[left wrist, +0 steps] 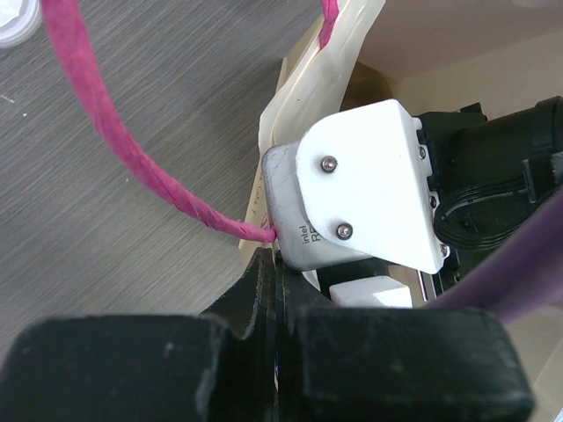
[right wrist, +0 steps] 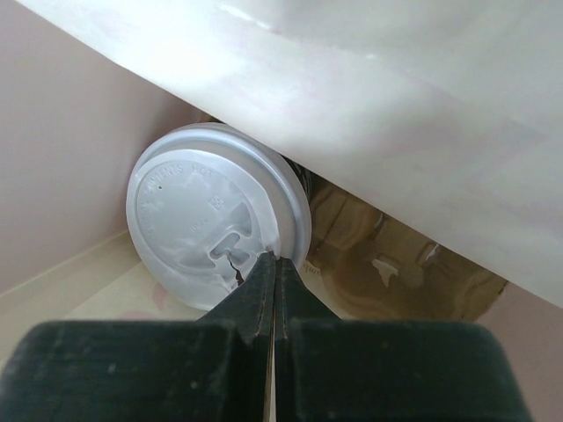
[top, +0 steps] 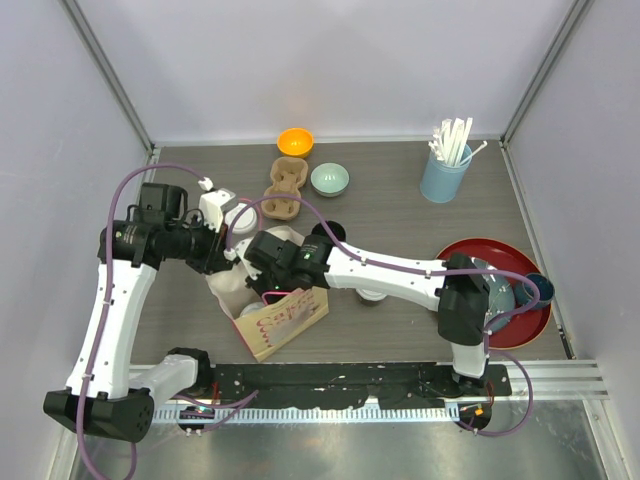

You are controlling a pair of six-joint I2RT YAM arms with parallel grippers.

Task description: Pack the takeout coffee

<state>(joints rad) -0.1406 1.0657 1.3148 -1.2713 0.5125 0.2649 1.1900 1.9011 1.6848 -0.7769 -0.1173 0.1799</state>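
A cream paper bag [top: 290, 315] with pink print stands upright in front of the arms. My left gripper [top: 220, 260] is shut on the bag's rim [left wrist: 299, 79], right where the pink rope handle [left wrist: 132, 149] ends at my fingertips [left wrist: 264, 264]. My right gripper [top: 258, 283] reaches into the bag's mouth. In the right wrist view a takeout coffee cup [right wrist: 198, 220] lies inside the bag with its white lid facing me. My right gripper [right wrist: 274, 259] is shut, its tips against the lid's rim. Another lidded cup [top: 372, 296] stands under my right arm.
A brown cup carrier [top: 285, 190], an orange bowl [top: 295, 142] and a pale green bowl [top: 330, 180] sit at the back. A light-blue tumbler of straws [top: 445, 178] stands at the back right. A red plate [top: 480, 255] with a dark blue mug [top: 537, 290] is at the right edge.
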